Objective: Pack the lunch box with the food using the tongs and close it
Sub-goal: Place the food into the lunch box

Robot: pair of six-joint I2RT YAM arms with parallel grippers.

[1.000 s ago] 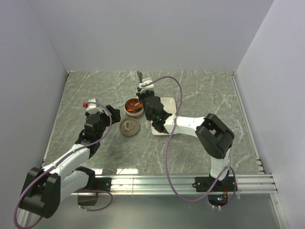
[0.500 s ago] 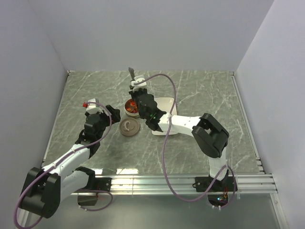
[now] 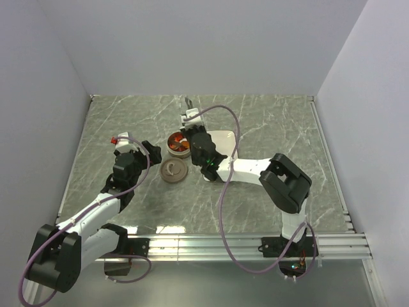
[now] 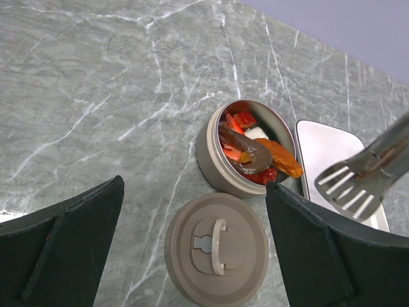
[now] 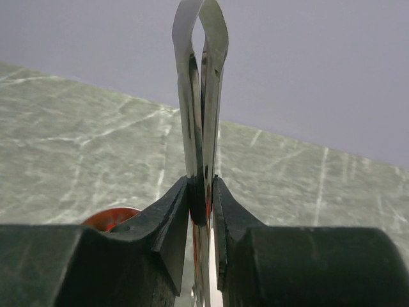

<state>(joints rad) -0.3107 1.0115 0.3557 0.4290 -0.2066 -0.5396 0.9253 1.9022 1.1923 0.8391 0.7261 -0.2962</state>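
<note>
A robotics lab test cell: plain pale walls (image 3: 204,45) box in a grey marble-patterned tabletop (image 3: 281,128) on three sides, two white-and-black robot arms (image 3: 96,217) are bolted to an aluminium rail (image 3: 211,246) along its near edge, and lilac cables (image 3: 221,206) loop loose from them

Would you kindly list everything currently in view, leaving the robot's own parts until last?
small round shallow tin lunch box: one, brownish-grey, silvery inside, open, mid-table
small food pieces: several, mostly red and orange, in the tin
flat round lid with curved handle: one, brown, on the table beside the tin
rectangular plate: one, white, right of the tin
long thin metal tongs: one, shiny grey, in the right gripper
marble table: one, grey-green
left gripper: black, open, near the lid
right gripper: black, shut on the tongs
</note>
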